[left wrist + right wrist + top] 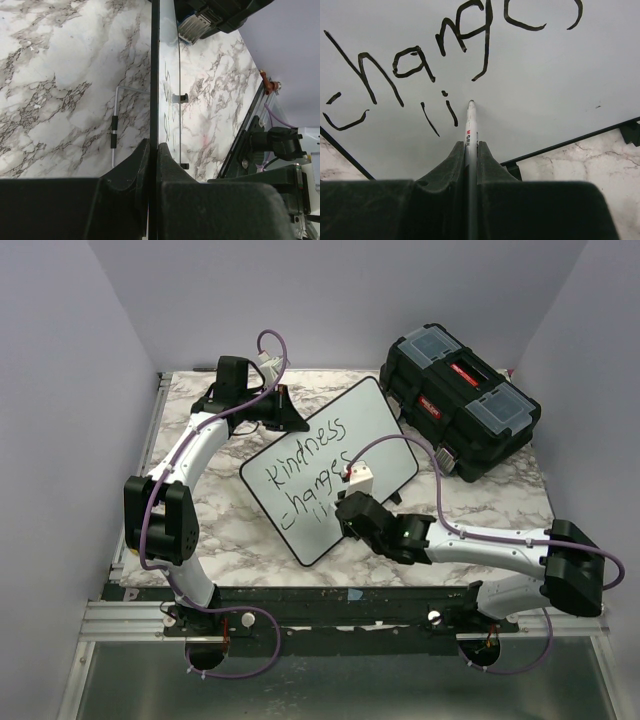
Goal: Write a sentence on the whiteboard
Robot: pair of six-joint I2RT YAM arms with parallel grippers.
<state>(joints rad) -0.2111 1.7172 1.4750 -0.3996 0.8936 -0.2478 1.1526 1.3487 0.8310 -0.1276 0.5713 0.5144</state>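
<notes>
The whiteboard [378, 420] stands tilted on the marble table, bearing the sentence [310, 465] in black marker: "kindness", "changes" and a started "li". My left gripper [284, 421] is shut on the board's far left edge; in the left wrist view the black frame [154, 75] runs edge-on between the shut fingers of the left gripper [152, 150]. My right gripper [350, 503] hovers over the board's lower part. It is shut on a white marker [470, 125], whose tip touches the whiteboard [545, 75] just right of the "li" [437, 112].
A black toolbox [460, 405] with clear lid compartments sits at the back right, close to the board's right corner. A thin metal support rod [114, 130] lies behind the board. Purple cables loop over both arms. Lilac walls enclose the marble table [230, 525].
</notes>
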